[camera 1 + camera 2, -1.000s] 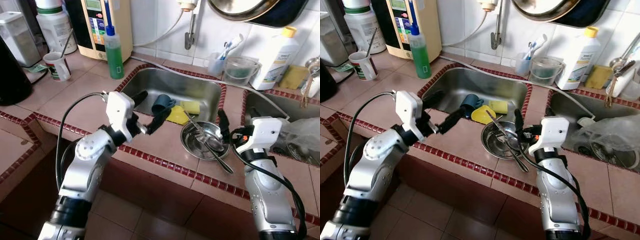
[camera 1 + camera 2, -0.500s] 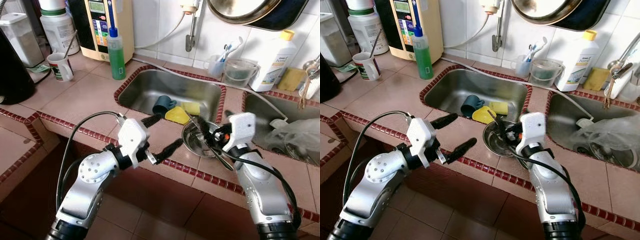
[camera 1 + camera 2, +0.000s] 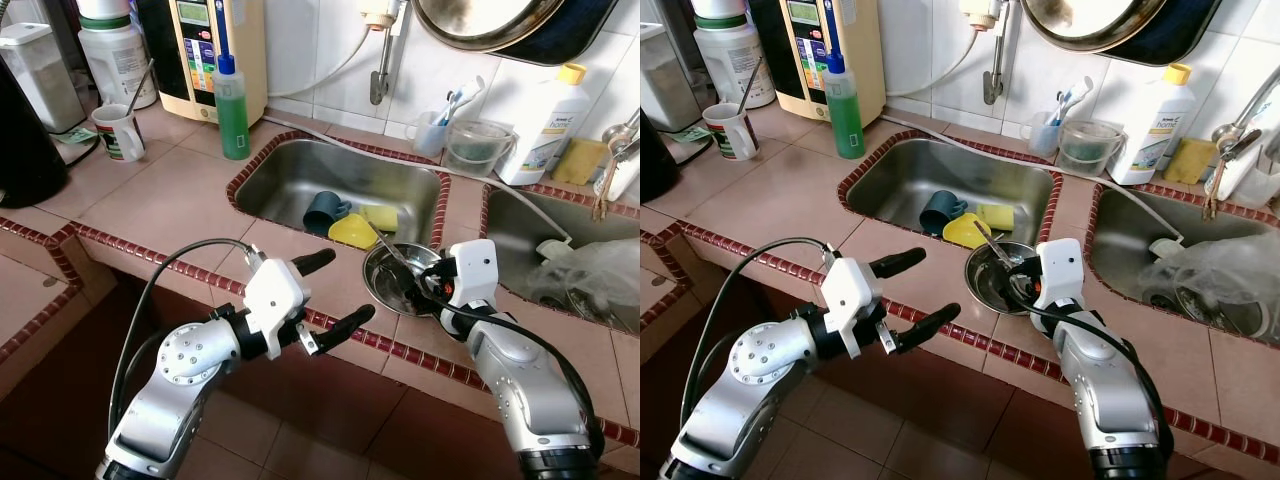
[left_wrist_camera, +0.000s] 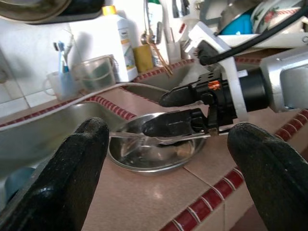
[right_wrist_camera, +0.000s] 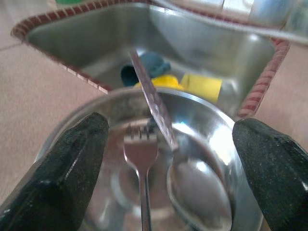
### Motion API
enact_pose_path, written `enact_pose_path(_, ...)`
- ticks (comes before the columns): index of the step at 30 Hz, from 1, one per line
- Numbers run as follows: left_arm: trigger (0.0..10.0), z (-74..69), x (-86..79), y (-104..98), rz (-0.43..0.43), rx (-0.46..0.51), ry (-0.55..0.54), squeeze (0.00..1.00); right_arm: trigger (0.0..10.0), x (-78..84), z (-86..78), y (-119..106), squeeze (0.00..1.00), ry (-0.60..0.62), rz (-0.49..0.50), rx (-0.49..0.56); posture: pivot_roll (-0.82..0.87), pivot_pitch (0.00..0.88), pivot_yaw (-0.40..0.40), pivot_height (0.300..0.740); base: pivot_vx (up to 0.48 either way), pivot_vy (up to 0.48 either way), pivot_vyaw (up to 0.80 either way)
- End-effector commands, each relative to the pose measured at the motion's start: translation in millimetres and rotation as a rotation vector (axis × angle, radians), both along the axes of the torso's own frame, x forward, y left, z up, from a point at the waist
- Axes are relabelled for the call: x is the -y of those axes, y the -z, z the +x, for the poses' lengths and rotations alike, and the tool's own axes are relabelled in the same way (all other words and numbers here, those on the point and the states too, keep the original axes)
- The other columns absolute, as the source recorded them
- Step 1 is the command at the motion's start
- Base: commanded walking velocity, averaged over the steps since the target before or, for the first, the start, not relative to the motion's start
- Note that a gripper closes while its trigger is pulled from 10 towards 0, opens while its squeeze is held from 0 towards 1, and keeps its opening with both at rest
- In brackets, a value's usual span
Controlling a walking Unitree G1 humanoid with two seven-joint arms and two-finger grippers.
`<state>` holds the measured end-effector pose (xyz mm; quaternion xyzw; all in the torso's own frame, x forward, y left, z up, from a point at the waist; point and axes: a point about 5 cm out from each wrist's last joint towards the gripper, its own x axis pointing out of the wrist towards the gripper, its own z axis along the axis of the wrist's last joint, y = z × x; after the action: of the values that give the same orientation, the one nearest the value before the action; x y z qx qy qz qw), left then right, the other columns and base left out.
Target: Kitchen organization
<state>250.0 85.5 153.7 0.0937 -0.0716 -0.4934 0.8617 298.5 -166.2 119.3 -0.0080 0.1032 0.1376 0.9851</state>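
From the head, the right gripper [image 3: 428,287] has dropped low over the steel bowl [image 3: 385,290] on the counter by the sink [image 3: 340,175], so a pick looks near. The left gripper [image 3: 325,292] has pulled back to the counter edge, fingers wide. Left wrist: the right fingers look parted over the cutlery. Right wrist: the fork [image 5: 140,159] and spoon [image 5: 199,185] lie between wide-spread fingers, nothing gripped.
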Motion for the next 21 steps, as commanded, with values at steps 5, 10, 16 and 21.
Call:
enact_pose_path(5,10.0,-6.1,4.1,-4,0.013,0.009,0.032,0.0,10.0,5.2,0.1,1,0.0,0.019,0.025,-0.076,0.06,0.0,-0.06,0.74,0.0,0.0,0.0)
enact_pose_path(10,10.0,-10.9,6.9,-3,0.022,0.01,0.047,0.0,10.0,7.7,2.4,1,0.0,0.021,0.021,-0.114,0.06,0.0,-0.063,0.74,0.0,0.0,0.0)
enact_pose_path(16,10.0,-12.8,9.0,-4,0.017,0.01,0.051,0.0,10.0,10.1,8.1,-1,0.0,0.022,0.021,-0.137,0.06,0.0,-0.067,0.74,0.0,0.0,0.0)
enact_pose_path(21,10.0,-12.8,8.3,-6,0.012,0.01,0.042,0.0,10.0,11.3,13.1,-4,0.0,0.026,0.04,-0.147,0.07,0.0,-0.074,0.74,0.0,0.0,0.0)
